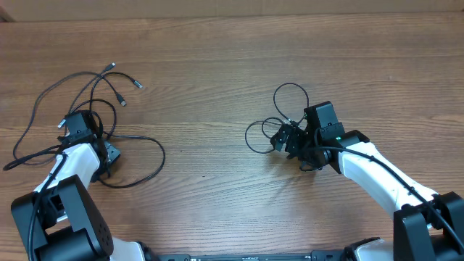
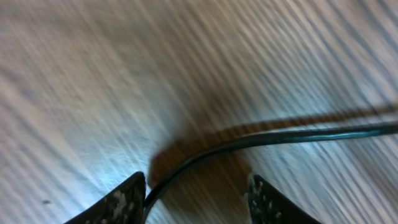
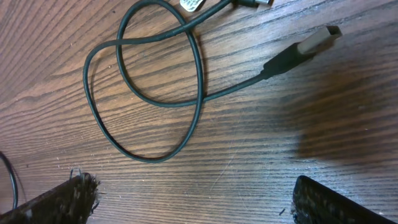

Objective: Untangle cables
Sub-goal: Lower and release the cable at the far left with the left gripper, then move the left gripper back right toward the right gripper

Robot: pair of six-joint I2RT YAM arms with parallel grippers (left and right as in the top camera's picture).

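close by, on the left, the left gripper (image 2: 198, 198) is low over the wood table (image 2: 93, 74). its two fingers (image 2: 127, 200) are spread apart. a thin black cable (image 2: 280, 135) runs between them, right next to one finger, and nothing pinches it.

on the other side, the right gripper (image 3: 193, 205) has its fingers spread very wide and holds nothing. just past them a short cable (image 3: 155, 102) lies flat on the table in two loops that cross. it has a flat silver plug (image 3: 317, 38) at its end.

seen from above, this short cable sits just beside the right gripper, near the middle of the table. the long cables (image 1: 161, 152) lie on the left side and loop around the left arm (image 1: 76, 163). farther off, their three small plug ends (image 1: 125, 100) lie near each other toward the back of the table.
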